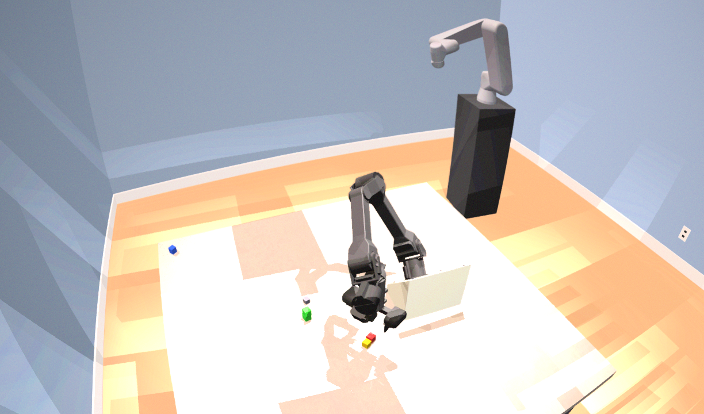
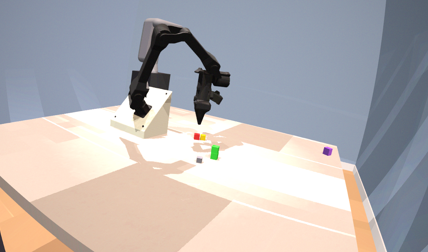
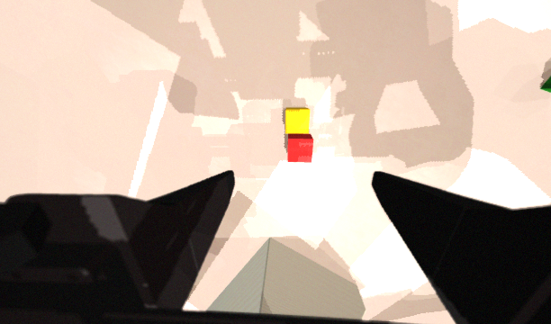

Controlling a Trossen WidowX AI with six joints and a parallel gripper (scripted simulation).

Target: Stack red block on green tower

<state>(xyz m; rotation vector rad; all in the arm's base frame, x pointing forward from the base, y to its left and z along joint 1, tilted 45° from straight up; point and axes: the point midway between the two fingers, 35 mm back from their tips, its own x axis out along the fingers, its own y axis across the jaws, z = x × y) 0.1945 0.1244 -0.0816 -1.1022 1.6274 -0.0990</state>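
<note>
Red block (image 3: 300, 148) lies on the table (image 2: 84, 194) below the pincer (image 3: 302, 180) and slightly ahead of it, seen in the wrist view through the gap between the two dark fingers — well apart from both of them. The pincer hangs in the air, tips pointing down, spread close to its full width and gripping nothing. A yellow block (image 3: 297, 121) sits just past the red one, the two touching side by side. The green tower (image 2: 214, 152) — two green cubes, one on the other, upright — stands farther out from the pincer and off to one side, showing only as a green corner at the right edge of the wrist view. A small grey block (image 2: 199, 159) rests near the tower's foot. Behind the pincer stands the cream wedge-shaped mount (image 2: 152, 119) that carries the arm. A purple block (image 2: 327, 151) sits far off by the table's corner.
</note>
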